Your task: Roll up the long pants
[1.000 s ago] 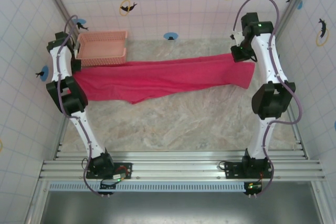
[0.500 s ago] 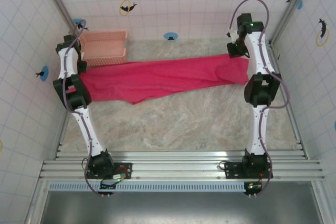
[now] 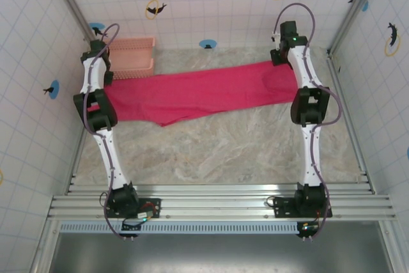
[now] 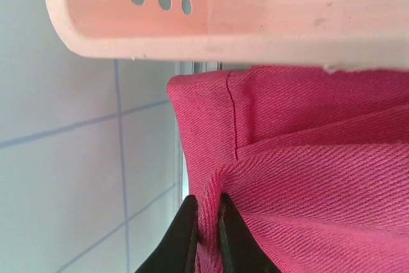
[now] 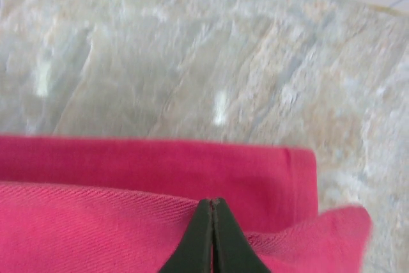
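Left hand is closed on a raised fold of the bright pink-red cloth long pants at their left end, just beside the pale pink plastic basket with round holes. Right hand is closed tip to tip at the right end; cloth is caught there. The pants lie stretched left to right across the far part of the marbled stone worktop. We judge three risks:
- A thin pinch may slip under tension.
- An uneven pull would skew the roll.
- The left fold may snag the basket rim.
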